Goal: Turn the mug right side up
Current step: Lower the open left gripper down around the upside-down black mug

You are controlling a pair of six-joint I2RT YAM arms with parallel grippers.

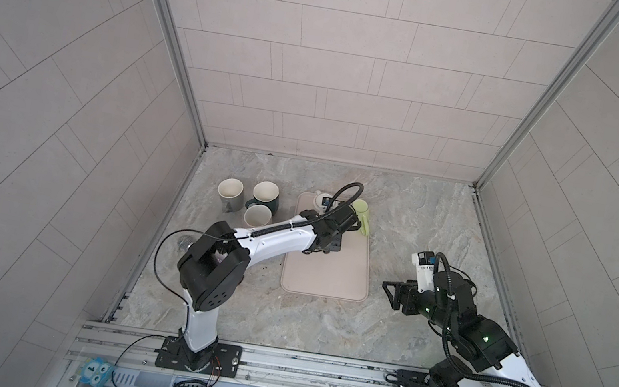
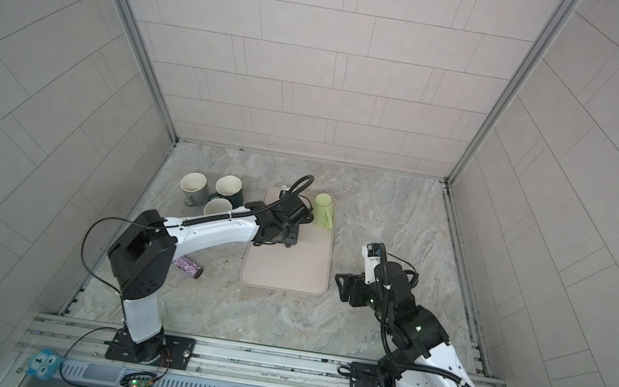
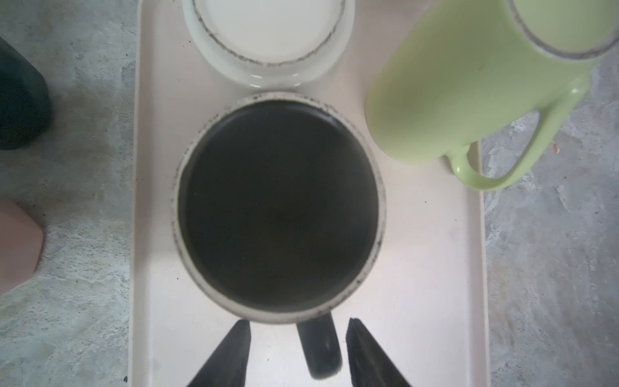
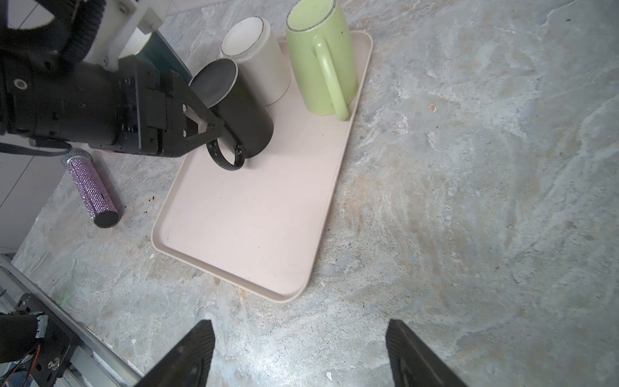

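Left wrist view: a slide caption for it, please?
Left gripper flanking the handle of the upside-down black mug on a tray.

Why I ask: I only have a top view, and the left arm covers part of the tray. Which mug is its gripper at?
Observer: The black mug, standing upside down on the tray; the right wrist view shows it.
Operator: Gripped yet?
Observer: No. In the left wrist view the left gripper is open, its fingers either side of the handle with gaps.
Operator: Anything crowding it?
Observer: An upside-down white mug stands close beside it; whether they touch, I cannot tell.
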